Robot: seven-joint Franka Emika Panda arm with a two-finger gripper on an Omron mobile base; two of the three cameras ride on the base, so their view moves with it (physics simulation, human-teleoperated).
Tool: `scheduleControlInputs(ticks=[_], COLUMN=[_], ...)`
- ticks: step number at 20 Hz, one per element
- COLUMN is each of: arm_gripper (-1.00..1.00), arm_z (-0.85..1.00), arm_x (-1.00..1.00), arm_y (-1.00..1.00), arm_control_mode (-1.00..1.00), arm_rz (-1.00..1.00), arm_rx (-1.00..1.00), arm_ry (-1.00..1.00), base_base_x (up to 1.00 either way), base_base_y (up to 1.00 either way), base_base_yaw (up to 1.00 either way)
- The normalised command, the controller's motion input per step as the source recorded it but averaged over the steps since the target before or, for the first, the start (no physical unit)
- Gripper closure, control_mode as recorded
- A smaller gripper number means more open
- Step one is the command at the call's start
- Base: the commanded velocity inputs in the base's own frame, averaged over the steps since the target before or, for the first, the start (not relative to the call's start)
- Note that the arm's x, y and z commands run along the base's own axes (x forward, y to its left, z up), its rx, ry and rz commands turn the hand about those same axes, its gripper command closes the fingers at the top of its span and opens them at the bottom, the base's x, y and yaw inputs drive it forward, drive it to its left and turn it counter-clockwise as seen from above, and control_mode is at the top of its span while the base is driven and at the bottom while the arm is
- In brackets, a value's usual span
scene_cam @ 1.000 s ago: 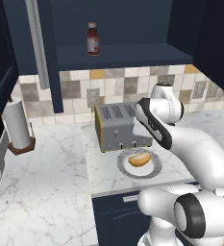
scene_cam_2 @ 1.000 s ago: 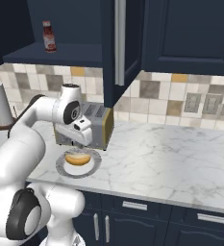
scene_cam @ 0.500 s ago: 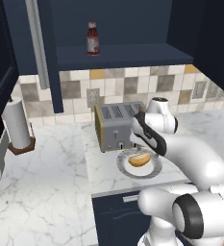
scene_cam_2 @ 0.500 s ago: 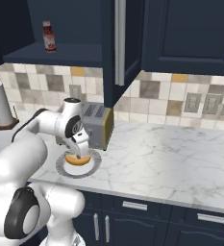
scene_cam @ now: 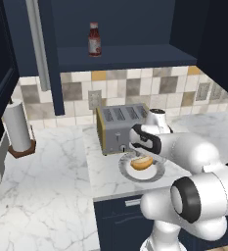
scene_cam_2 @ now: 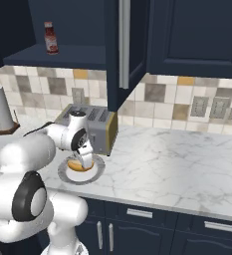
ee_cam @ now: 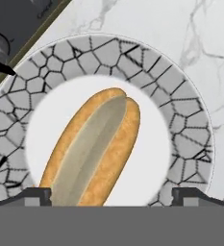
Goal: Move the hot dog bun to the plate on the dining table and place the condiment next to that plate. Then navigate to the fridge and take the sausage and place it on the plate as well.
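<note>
The white marble worktop (scene_cam: 47,196) runs under dark navy cabinets and a tiled backsplash, and the arm reaches across it from the base. A silver toaster (scene_cam: 119,128) stands at the back of the worktop, against the tiles, with a paper towel roll (scene_cam: 17,128) on a wooden holder well off to its left. Just in front of the toaster lies a white plate with a grey cracked-pattern rim (ee_cam: 190,139), its edge close to the toaster's base.

The hot dog bun (ee_cam: 94,153) lies on the white centre of that plate — golden-tan, split along its top, set at a slant in the hand view. The hand (ee_cam: 111,196) is poised right over the bun with its fingers spread wide, one dark tip (ee_cam: 36,196) on each side of the roll's near end; whether the tips touch the bread cannot be told, and nothing is gripped.

The condiment (scene_cam: 94,39) — a red-capped bottle with a pale label — stands upright on the dark shelf above the toaster.
</note>
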Motion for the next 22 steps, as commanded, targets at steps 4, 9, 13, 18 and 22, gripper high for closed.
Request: scheduleControlInputs(ticks=[4, 9, 13, 18, 22], arm_gripper=[-1.0, -1.0, -1.0, -1.0, -1.0], arm_z=[-0.36, -0.3, -0.37, -0.37, -0.45], arm_x=[0.31, 0.18, 0.0, -0.14, -0.7], arm_y=[0.17, 0.07, 0.0, 0.0, 0.0], arm_control_mode=[-1.0, -1.0, -1.0, -1.0, -1.0], arm_rz=[-0.09, -0.1, -0.13, -0.11, -0.1], arm_rx=[0.0, 0.0, 0.0, 0.0, 0.0], arm_ry=[0.0, 0.0, 0.0, 0.0, 0.0], base_base_x=[0.0, 0.0, 0.0, 0.0, 0.0], base_base_y=[0.0, 0.0, 0.0, 0.0, 0.0], base_base_yaw=[0.0, 0.0, 0.0, 0.0, 0.0])
